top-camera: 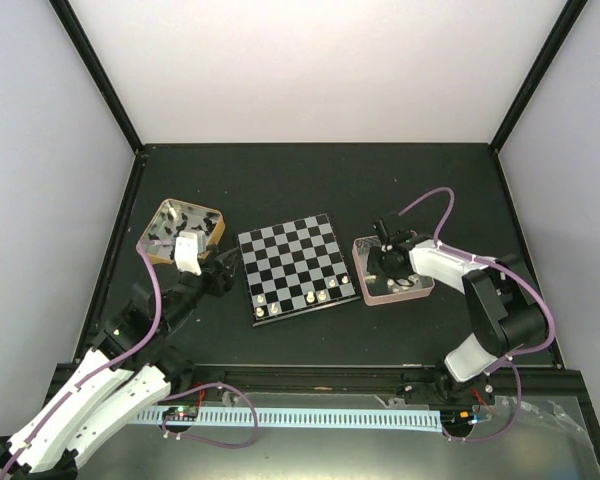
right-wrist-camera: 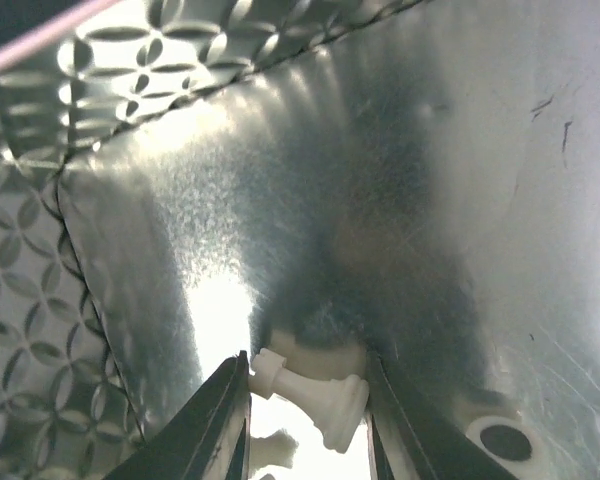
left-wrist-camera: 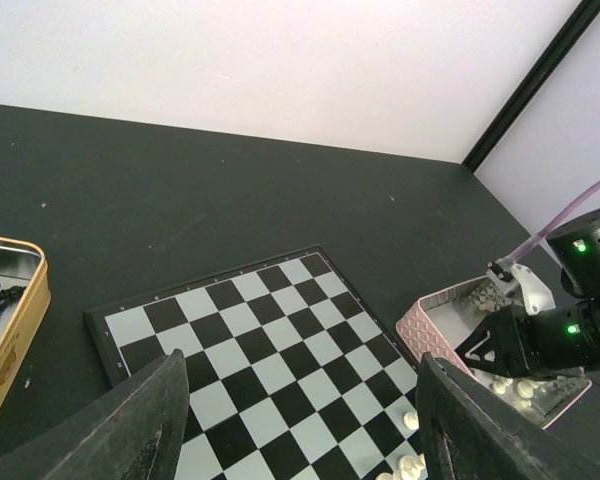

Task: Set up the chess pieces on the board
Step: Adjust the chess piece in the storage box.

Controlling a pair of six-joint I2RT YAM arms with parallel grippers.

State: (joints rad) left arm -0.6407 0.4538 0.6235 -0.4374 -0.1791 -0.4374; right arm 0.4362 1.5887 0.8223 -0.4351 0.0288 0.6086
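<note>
- Pink tray (top-camera: 361,268): at 3 o'clock of the board (top-camera: 295,262), just beside it, with shiny embossed metal inside. Contents: loose white pieces (top-camera: 406,285) towards its 5 o'clock corner, and my right gripper (right-wrist-camera: 308,368), dipped in from above
- Gold-rimmed tin (top-camera: 152,226): at 9 o'clock of the board, a little apart from it. Contents: black pieces (top-camera: 202,226), scattered
- My right fingers (right-wrist-camera: 215,425): narrow, one on each side of a white piece (right-wrist-camera: 320,392) lying on its side on the tray floor, head towards the 9 o'clock finger, base towards the 3 o'clock one. Whether they pinch it I cannot tell. The piece's blurred reflection lies just behind, at 12 o'clock
- My left gripper (left-wrist-camera: 302,365): wide, holding nothing, hanging at the board's 9 o'clock side, between tin and board
- Purple cable (top-camera: 427,196): arches over my right arm, at 12 o'clock of the tray
- Board: flat on the dark table (top-camera: 310,180), glossy black and pale grey squares, dark rim, turned slightly askew. Standing white pieces (top-camera: 320,296), cream with rounded tops, along its 6 o'clock edge
</note>
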